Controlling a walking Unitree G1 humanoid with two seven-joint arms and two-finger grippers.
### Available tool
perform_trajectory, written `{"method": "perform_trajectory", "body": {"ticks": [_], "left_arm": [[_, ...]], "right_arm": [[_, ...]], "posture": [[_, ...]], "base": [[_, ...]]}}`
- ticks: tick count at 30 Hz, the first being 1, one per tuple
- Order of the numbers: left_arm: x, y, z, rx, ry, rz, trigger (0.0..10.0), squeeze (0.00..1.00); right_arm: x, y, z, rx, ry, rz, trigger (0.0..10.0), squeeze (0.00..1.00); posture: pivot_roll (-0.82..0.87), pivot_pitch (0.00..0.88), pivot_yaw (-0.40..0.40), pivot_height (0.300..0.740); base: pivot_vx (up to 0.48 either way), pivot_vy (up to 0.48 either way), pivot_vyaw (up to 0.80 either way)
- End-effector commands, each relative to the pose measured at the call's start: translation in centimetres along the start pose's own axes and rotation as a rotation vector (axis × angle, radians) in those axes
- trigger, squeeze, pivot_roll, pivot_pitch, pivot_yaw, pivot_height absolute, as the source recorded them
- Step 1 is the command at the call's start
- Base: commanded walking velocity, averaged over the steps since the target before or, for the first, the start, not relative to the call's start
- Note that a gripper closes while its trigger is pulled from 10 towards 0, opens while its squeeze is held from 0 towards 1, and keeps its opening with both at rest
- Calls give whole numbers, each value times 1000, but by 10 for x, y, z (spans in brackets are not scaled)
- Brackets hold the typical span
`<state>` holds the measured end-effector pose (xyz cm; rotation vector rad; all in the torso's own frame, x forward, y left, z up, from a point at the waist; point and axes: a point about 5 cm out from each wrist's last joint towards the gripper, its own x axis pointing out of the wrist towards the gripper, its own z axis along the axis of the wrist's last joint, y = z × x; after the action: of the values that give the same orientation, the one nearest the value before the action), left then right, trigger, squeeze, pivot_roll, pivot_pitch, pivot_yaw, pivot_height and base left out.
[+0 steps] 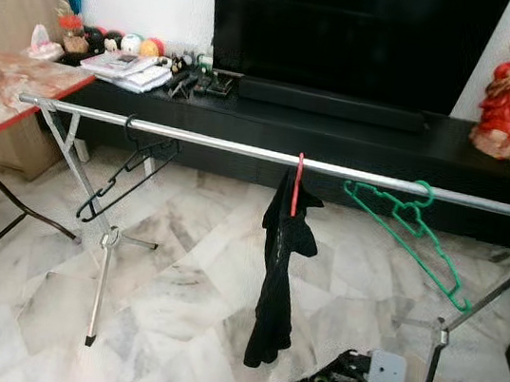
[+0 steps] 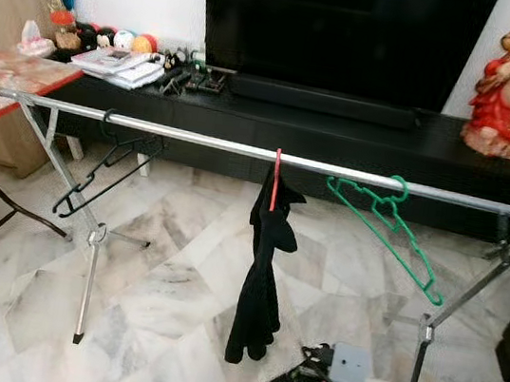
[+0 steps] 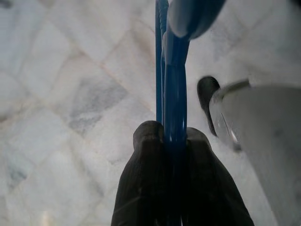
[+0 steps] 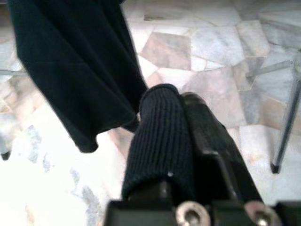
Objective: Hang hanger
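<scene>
The room was evenly and brightly lit, with soft daylight and only faint shadows under the metal rail [image 1: 242, 149] on the pale marble floor [image 1: 185, 277]. The television screen [image 1: 355, 33] stayed a flat dark block without glare. Both head views were fairly sharp, slightly softer toward the corners. In the left wrist view the blue hanger [image 3: 175, 94] and the left pincer [image 3: 175, 141] were blurred and close, the floor behind hazy. In the right wrist view the floor washed out to white at one corner, and the black cloth [image 4: 75, 70] showed little detail.
</scene>
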<state>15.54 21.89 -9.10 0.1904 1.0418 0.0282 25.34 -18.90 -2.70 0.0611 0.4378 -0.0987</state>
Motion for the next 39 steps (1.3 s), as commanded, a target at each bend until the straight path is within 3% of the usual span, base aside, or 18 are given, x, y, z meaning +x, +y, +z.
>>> {"method": "perform_trajectory", "body": {"ticks": [1, 6, 19, 29, 39], "left_arm": [[-2, 1, -13, 1, 46, 5, 10000, 0], [-2, 0, -14, -6, 55, 7, 10000, 0], [-2, -8, -18, -2, 67, -5, 10000, 0], [-2, -29, -19, 5, 71, -27, 10000, 0], [-2, -30, -17, 16, 68, -28, 10000, 0]], "right_arm": [[3, 3, 8, -9, -32, 10, 10000, 0], [3, 3, 8, -9, -31, 11, 10000, 0], [3, 4, 7, -14, -27, 14, 10000, 0], [3, 5, 7, -17, -27, 16, 10000, 0], [3, 5, 7, -20, -26, 17, 10000, 0]], "posture": [[4, 14, 34, 740], [4, 14, 34, 740], [5, 15, 37, 740], [4, 4, 41, 740], [4, 8, 41, 740]], "base": [[0, 0, 0], [0, 0, 0], [0, 479, 0], [0, 477, 0], [0, 476, 0]]}}
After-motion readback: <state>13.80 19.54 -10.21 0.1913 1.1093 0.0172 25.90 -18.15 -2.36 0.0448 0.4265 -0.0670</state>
